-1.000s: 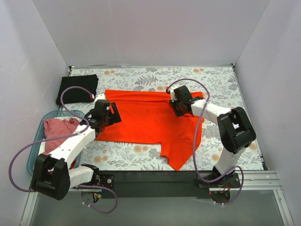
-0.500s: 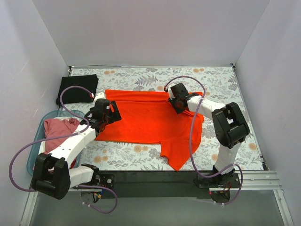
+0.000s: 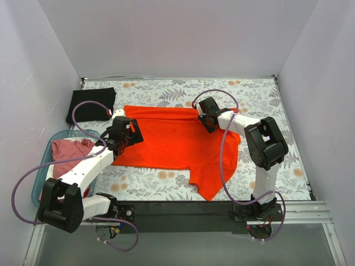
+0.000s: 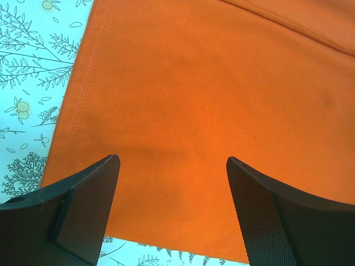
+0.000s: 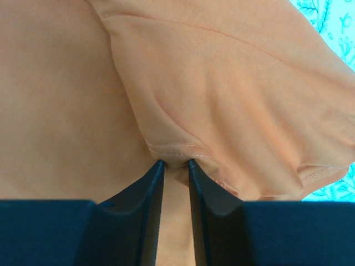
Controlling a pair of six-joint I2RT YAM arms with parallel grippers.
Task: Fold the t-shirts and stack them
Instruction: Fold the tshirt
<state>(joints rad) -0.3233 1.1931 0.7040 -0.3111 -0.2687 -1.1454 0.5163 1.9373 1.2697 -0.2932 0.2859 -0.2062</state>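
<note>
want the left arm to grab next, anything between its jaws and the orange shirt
Nothing visible does. The left gripper hangs open straight over the orange-red t-shirt near its edge, with only bare cloth beneath the jaws.

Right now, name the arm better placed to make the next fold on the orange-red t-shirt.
Right. The right gripper pinches a hemmed fold of the orange-red t-shirt; the left gripper hangs open above the cloth, holding nothing.

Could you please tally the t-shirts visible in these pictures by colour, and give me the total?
orange-red t-shirt: 1
black t-shirt: 1
dusty pink t-shirt: 1, crumpled in the teal basket
red and white cloth under the pink one: at least 1
Total: at least 4 in view
</note>
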